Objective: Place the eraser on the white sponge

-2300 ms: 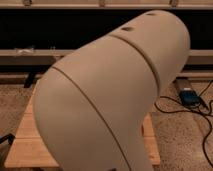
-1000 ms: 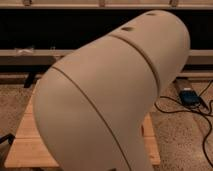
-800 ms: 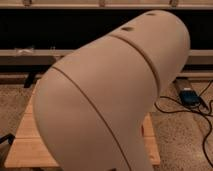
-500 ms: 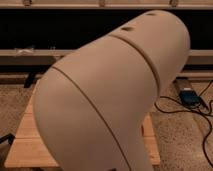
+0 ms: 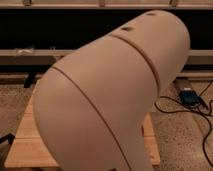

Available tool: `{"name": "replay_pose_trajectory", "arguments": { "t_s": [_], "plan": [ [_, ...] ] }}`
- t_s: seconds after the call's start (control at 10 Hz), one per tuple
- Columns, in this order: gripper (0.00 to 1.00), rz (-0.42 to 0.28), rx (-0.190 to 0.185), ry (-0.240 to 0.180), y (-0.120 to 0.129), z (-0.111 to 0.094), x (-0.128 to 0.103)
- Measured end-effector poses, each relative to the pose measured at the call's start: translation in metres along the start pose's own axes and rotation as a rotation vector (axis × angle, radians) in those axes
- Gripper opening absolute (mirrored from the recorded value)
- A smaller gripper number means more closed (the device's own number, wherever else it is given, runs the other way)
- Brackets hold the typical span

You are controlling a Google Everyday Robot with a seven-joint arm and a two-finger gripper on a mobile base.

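Legible text, labels, brands, numbers, signs: none. Checked on beige arm casing [image 5: 115,95], wooden desk [image 5: 27,145], blue device [image 5: 189,96] on floor [image 5: 180,135]. Claw: out of view.

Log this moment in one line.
arm fills view | gripper out of view | eraser, white sponge not seen | wooden table edges visible | blue device on floor

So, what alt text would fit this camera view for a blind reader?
A large beige robot arm fills most of the camera view, hiding nearly all of the wooden table behind it. The gripper, eraser and white sponge are not in view. Black cables and a small blue box lie on the floor at right.
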Motion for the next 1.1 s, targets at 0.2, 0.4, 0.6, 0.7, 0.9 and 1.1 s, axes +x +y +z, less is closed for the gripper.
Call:
{"name": "replay_pose_trajectory", "arguments": {
  "t_s": [0.2, 0.4, 0.6, 0.7, 0.9, 1.1],
  "plan": [
    [0.80, -0.011, 0.003, -0.001, 0.003, -0.003, -0.002],
    [0.80, -0.084, 0.015, -0.004, 0.032, -0.012, -0.008],
    [0.80, -0.164, 0.032, -0.009, 0.071, -0.024, -0.015],
    [0.80, -0.207, 0.040, -0.011, 0.092, -0.031, -0.016],
    [0.80, -0.278, 0.058, 0.004, 0.128, -0.031, -0.014],
    [0.80, -0.316, 0.081, 0.033, 0.146, -0.014, -0.013]
  ]
}}
